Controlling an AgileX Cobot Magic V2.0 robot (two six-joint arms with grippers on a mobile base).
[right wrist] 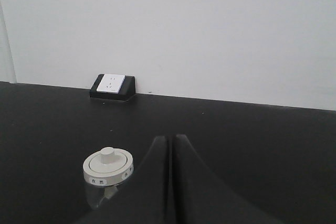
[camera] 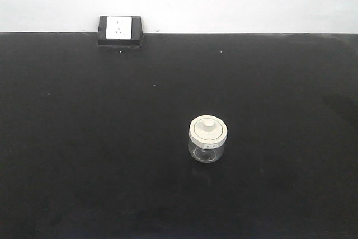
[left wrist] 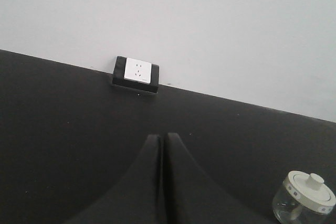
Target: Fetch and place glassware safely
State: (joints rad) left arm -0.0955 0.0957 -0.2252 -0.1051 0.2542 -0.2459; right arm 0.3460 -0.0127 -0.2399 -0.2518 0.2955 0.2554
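Note:
The glassware, a small squat clear glass jar (camera: 207,139) with a round off-white lid and a raised knob, stands upright on the black table (camera: 84,138). It shows at the lower right of the left wrist view (left wrist: 303,199) and at the lower left of the right wrist view (right wrist: 107,174). My left gripper (left wrist: 162,136) is shut and empty, well to the left of the jar. My right gripper (right wrist: 171,138) is shut and empty, just right of the jar. Neither gripper shows in the front view.
A white wall socket in a black housing (camera: 119,29) sits at the table's far edge against the white wall; it shows in the left wrist view (left wrist: 137,73) and the right wrist view (right wrist: 112,86) too.

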